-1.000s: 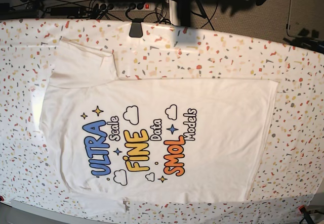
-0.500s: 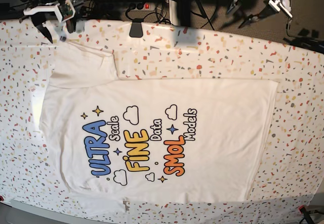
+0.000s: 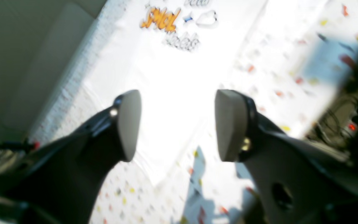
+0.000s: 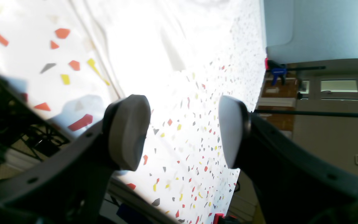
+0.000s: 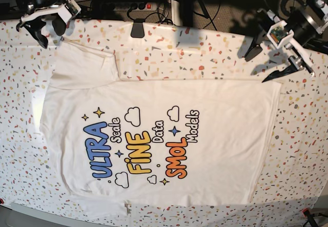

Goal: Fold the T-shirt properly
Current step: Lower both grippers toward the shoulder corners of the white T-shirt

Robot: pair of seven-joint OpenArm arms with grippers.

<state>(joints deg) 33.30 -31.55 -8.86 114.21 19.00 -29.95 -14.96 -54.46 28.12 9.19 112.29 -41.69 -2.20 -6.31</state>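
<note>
The white T-shirt (image 5: 169, 135) lies flat and print-up on the speckled table cover (image 5: 205, 53), collar toward the left and hem toward the right. My left gripper (image 5: 266, 63) is open and empty, hovering above the far hem corner; in the left wrist view (image 3: 179, 124) the shirt (image 3: 172, 77) lies below the spread fingers. My right gripper (image 5: 47, 32) is open and empty above the far sleeve; in the right wrist view (image 4: 183, 130) the shirt (image 4: 154, 37) lies ahead of it.
A black clamp (image 5: 137, 29) grips the far table edge. Cables and a power strip (image 5: 128, 5) lie behind the table. A red clamp (image 5: 307, 214) sits at the near right corner. The shirt's near side lies close to the table's near edge.
Both arms have come into view from the far side and moved in over the table, the left to the hem corner, the right to the sleeve. The shirt has not moved.
</note>
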